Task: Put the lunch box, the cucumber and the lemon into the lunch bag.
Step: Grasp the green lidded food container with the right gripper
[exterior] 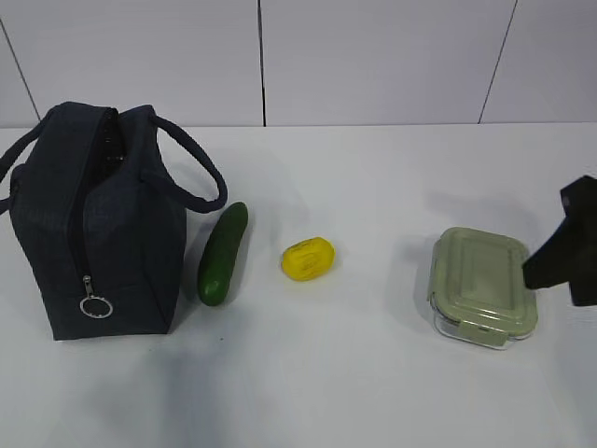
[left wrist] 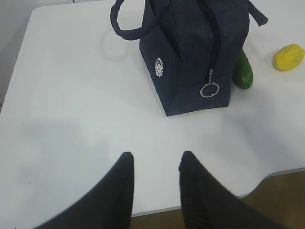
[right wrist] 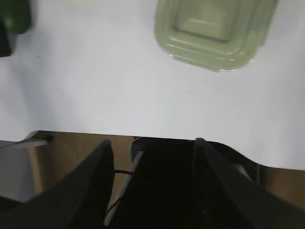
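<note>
One lunch bag (exterior: 93, 233) is standing far left, one cucumber (exterior: 223, 252) just beside it, one lemon (exterior: 308, 259) farther right, one lunch box (exterior: 483, 286) near the right. Open white table (exterior: 308, 392) is lying between them. Both the left gripper (left wrist: 155, 164) and the right gripper (right wrist: 152, 145) are hovering spread wide, empty.

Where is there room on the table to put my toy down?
Between the lemon and the lunch box is bare table. The front is bare too. It's crowded where the cucumber lies beside the lunch bag.
</note>
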`<state>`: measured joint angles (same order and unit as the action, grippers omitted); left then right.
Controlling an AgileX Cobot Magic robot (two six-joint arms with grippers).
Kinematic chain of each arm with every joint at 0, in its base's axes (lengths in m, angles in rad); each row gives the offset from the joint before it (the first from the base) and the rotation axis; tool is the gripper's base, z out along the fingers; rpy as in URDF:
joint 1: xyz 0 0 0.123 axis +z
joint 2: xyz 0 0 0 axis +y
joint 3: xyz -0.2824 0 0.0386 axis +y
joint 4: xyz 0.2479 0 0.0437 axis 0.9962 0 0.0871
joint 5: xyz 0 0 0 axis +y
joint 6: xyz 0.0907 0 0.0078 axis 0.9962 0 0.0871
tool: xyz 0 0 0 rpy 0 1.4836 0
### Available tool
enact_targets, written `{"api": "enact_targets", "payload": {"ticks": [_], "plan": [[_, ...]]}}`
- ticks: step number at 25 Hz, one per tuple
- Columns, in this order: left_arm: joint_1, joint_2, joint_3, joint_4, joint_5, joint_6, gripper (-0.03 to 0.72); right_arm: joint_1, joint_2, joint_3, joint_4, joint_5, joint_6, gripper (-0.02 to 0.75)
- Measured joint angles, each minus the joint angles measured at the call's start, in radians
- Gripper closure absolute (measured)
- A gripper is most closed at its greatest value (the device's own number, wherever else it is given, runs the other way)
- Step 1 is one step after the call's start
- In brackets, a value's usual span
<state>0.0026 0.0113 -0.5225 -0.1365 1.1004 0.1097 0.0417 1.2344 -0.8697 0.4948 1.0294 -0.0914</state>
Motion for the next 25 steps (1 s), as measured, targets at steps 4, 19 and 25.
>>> {"api": "enact_targets", "payload": {"ticks": [4,19,25], "plan": [[0.0,0.0,0.0,0.0,0.0,0.0,0.451,-0.08,0.056,-0.001,0.198,0.013,-0.175,0.332],[0.0,0.0,0.0,0.002,0.0,0.0,0.451,-0.467,0.194,-0.004,0.503,0.165,-0.602,0.332],[0.0,0.0,0.0,0.002,0.0,0.0,0.451,-0.477,0.292,-0.004,0.508,0.165,-0.656,0.332]]}}
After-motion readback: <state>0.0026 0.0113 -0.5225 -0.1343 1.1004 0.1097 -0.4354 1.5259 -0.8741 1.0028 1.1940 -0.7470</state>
